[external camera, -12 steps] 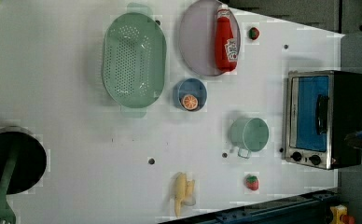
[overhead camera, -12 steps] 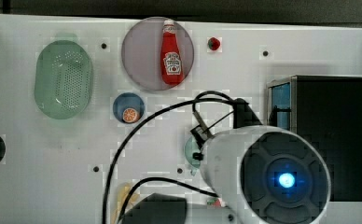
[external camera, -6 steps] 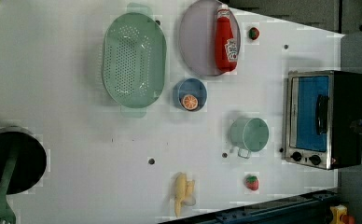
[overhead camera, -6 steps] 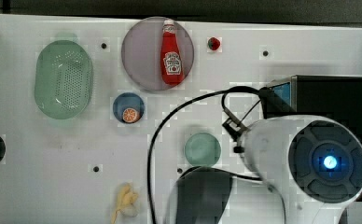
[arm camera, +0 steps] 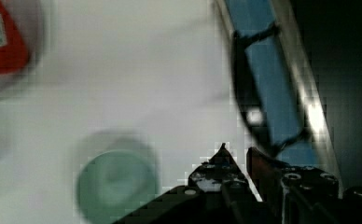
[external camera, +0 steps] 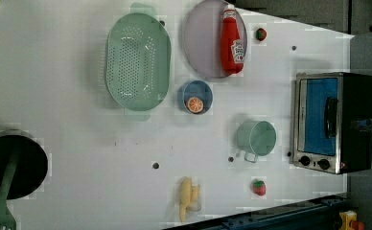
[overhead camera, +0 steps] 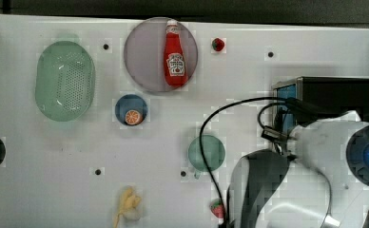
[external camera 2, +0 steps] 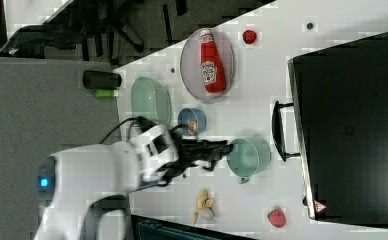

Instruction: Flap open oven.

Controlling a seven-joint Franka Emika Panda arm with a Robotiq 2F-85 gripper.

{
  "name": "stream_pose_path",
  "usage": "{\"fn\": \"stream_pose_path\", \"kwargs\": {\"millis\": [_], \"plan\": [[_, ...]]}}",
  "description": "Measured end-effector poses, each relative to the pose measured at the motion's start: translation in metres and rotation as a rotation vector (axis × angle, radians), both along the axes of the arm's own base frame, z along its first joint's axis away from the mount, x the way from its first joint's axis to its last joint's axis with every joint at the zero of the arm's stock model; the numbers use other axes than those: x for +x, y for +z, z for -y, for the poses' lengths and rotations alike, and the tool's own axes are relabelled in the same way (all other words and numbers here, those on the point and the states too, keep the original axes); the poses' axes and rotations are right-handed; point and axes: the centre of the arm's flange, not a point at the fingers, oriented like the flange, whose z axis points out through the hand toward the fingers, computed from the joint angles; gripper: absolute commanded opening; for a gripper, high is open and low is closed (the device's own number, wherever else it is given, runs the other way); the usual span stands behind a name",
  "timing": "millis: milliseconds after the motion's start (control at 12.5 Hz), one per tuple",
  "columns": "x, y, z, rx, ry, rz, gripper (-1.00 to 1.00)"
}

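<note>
The oven (external camera: pixel 330 122) sits hard against one end edge of the table (external camera: pixel 69 158) — at the left view's right — its blue glass door shut and its bar handle (external camera: pixel 331 117) lying across the upper part of the glass; in the right view the handle stands proud of the door, facing the green mug (external camera 2: pixel 248 156); the gripper (external camera 2: pixel 221 149) hangs in that view above the table between the small blue bowl (external camera 2: pixel 191 120) and the mug, well short of the handle, and its fingers (arm camera: pixel 223 161) stand only a little apart with nothing between them. The likeliest trouble, as I judge it, is the narrow gap; if the fingers are meant to close round the bar they may be too near together to straddle it, and would butt against it or slide off; if they are meant to hook behind it, a poor angle could let them skate across the glass instead. The mug stands near the door on the approach side — a low sweep could knock it, and a door dropping flat may strike it. The oven looks light and unfixed at the table's edge; a pull outward instead of downward might drag the whole box. The cable (overhead camera: pixel 211 128) looping from the arm could also snag.
</note>
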Motion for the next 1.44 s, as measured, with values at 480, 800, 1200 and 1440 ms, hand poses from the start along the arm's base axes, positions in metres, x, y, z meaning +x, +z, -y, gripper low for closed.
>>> {"fn": "stream_pose_path", "kwargs": {"millis": [480,800,1200,1440], "plan": [[0.003,-0.055,0.050,-0.048,0.160,-0.018,-0.65],[0.003,-0.090,0.056,-0.051,0.183,-0.049,-0.65],[0.003,-0.114,0.059,-0.066,0.183,-0.046,-0.65],[0.006,-0.118,0.055,-0.074,0.198,-0.043,-0.65]]}}
